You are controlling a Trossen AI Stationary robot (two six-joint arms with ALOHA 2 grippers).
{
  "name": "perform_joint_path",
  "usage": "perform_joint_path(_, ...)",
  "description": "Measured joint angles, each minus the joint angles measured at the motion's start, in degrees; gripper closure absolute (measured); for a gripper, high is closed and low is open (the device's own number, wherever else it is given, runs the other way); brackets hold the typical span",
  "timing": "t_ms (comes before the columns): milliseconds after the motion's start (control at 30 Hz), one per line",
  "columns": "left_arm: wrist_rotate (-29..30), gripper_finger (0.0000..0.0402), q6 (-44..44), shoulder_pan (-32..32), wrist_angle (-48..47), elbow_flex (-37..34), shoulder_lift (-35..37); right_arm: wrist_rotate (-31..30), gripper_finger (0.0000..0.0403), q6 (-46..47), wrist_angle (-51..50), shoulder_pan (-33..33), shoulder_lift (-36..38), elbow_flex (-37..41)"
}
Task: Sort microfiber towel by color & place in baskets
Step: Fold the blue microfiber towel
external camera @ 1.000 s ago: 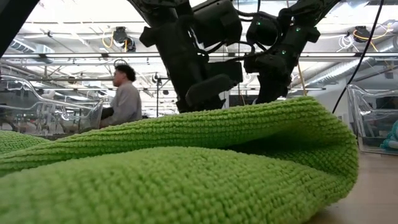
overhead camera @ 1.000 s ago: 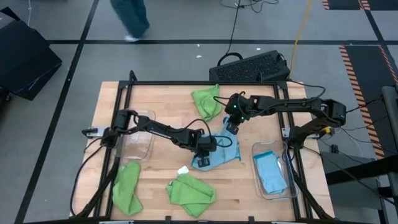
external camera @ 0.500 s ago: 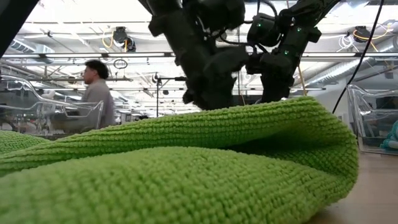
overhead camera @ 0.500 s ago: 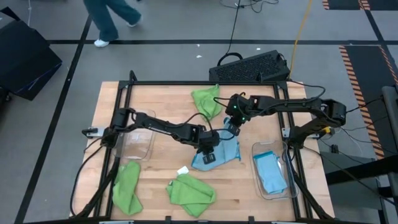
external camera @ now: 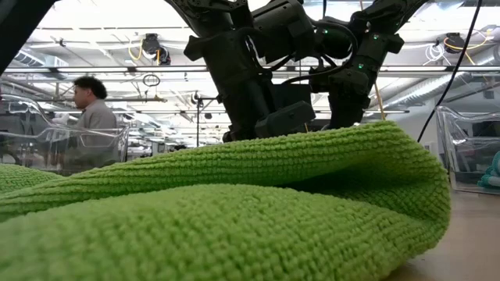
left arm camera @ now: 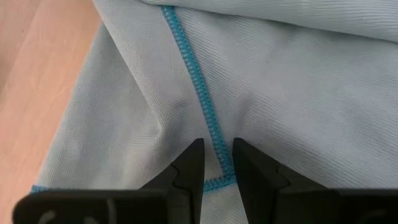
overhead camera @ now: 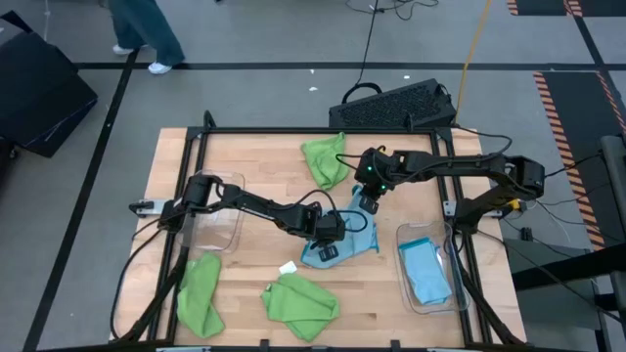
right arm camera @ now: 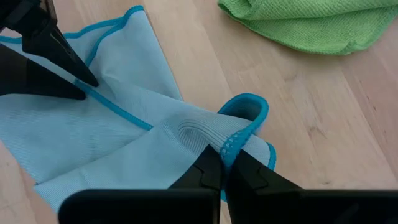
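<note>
We see the light blue towel (overhead camera: 344,241) spread mid-worktop (overhead camera: 254,176), its long axis running from the left gripper (overhead camera: 329,249) up toward the right gripper (overhead camera: 369,202); the right fingers (right arm camera: 239,167) are clamped on its bunched corner, the left fingers (left arm camera: 189,169) narrowly parted astride its stitched hem. Green towels (overhead camera: 325,159) lie behind, in front (overhead camera: 299,302) and at the near left (overhead camera: 199,292); one clear basket (overhead camera: 426,269) holds blue cloth, the other (overhead camera: 217,217) sits left; a black crate (overhead camera: 396,105) stands beyond.
</note>
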State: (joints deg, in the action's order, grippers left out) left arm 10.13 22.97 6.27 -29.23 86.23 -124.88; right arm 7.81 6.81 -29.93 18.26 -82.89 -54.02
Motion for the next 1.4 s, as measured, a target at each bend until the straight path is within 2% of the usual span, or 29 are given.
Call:
perform_joint_path(133,0.02,0.0323,-0.1,-0.03,-0.31,-0.04,-0.05,0.0,0.0403,-0.07,0.07,0.01,0.0,0.0)
perform_joint_path(233,-1.07,0.0373,0.07,-0.56,-1.14,-0.06,-0.12,0.0,0.0403,-0.55,0.06,0.0,0.0,0.0)
perform_joint_path(300,-1.93,0.0391,1.27,-0.86,-1.95,-0.1,-0.15,0.0,0.0403,-0.94,0.06,0.0,0.0,0.0)
perform_joint_path(500,-0.8,0.0397,2.24,-1.49,-6.41,-0.47,2.3,2.94,0.0403,-5.17,-0.33,0.01,0.43,0.01)
perform_joint_path(700,1.8,0.0399,2.27,-3.28,-12.17,-0.63,9.5,2.71,0.0403,-8.89,-0.37,-0.78,5.66,0.02)
perform_joint_path(1033,3.5,0.0397,0.78,-6.9,-12.75,-0.45,22.64,2.5,0.0403,-4.44,2.84,-1.51,16.95,0.02)
perform_joint_path(1233,1.39,0.0392,-0.34,-8.45,-10.79,-0.32,27.74,2.77,0.0403,-2.45,6.2,-3.34,20.76,0.02)
perform_joint_path(1400,-2.24,0.0391,0.1,-8.87,-13.04,-0.39,27.94,2.77,0.0403,-0.71,6.21,-4.62,20.79,0.02)
